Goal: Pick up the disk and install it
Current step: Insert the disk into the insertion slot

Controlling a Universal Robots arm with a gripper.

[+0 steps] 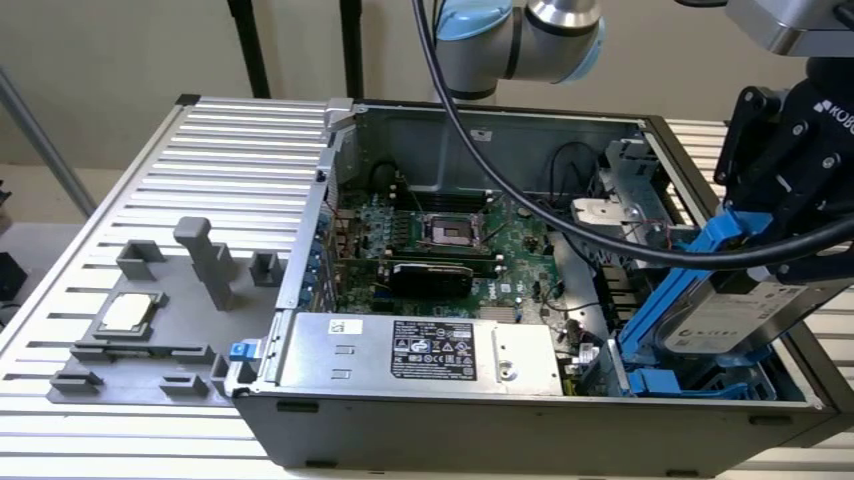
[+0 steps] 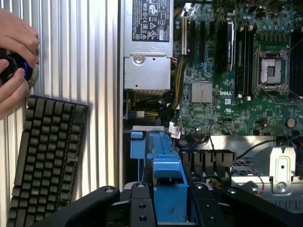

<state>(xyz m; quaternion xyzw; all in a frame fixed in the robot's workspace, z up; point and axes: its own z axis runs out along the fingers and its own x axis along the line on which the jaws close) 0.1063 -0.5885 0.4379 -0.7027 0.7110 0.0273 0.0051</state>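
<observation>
Where its black fingers close on either side of the blue carrier, the tool (image 1: 781, 262) grips the disk (image 1: 734, 325). The disk is held tilted, label outward, over the blue drive bay (image 1: 667, 380) in the corner of the computer case (image 1: 534, 425) at the exterior view's right. Inside the case lie the motherboard (image 1: 447, 235) and the grey power supply (image 1: 414, 348). Outside the case, the ribbed bench (image 1: 227, 140) bears a grey fixture (image 1: 147, 340) carrying a processor chip (image 1: 124, 313). A keyboard (image 2: 47, 156) and a person's hand (image 2: 16, 33) lie beside the case.
</observation>
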